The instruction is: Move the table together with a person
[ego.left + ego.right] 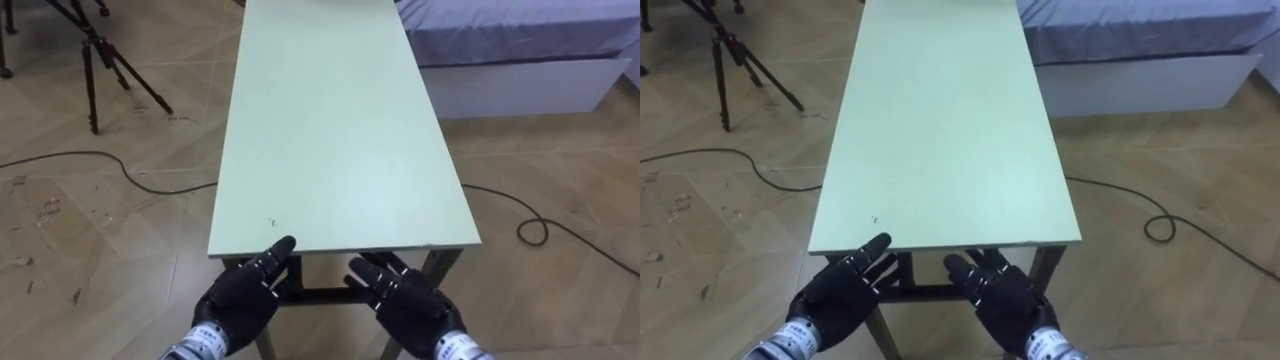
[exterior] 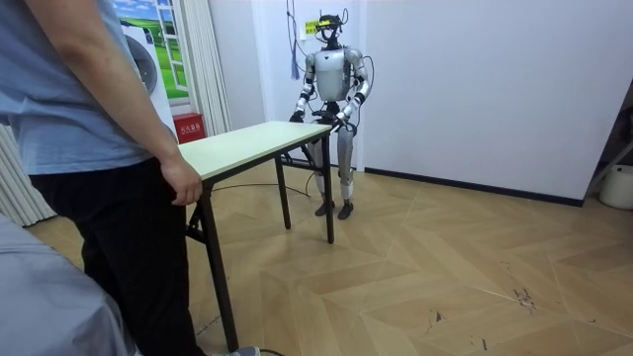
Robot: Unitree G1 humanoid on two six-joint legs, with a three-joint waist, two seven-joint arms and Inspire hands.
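A long table (image 1: pixel 330 120) with a pale green top and dark metal legs stretches away from me. Both my hands are at its near short edge, backs up, fingers straight. My left hand (image 1: pixel 245 297) has its thumb tip lying against the top's edge. My right hand (image 1: pixel 408 302) sits just below the edge, fingertips pointing under it. In the room view I stand at one end of the table (image 2: pixel 259 138). At the other end a person (image 2: pixel 89 148) in a blue shirt and dark trousers rests a hand (image 2: pixel 183 184) on the table's edge.
A black tripod (image 1: pixel 100 60) stands on the wooden floor to the left of the table. A low bed (image 1: pixel 520 50) with a white base lies beyond on the right. Dark cables (image 1: pixel 130 175) run across the floor on both sides.
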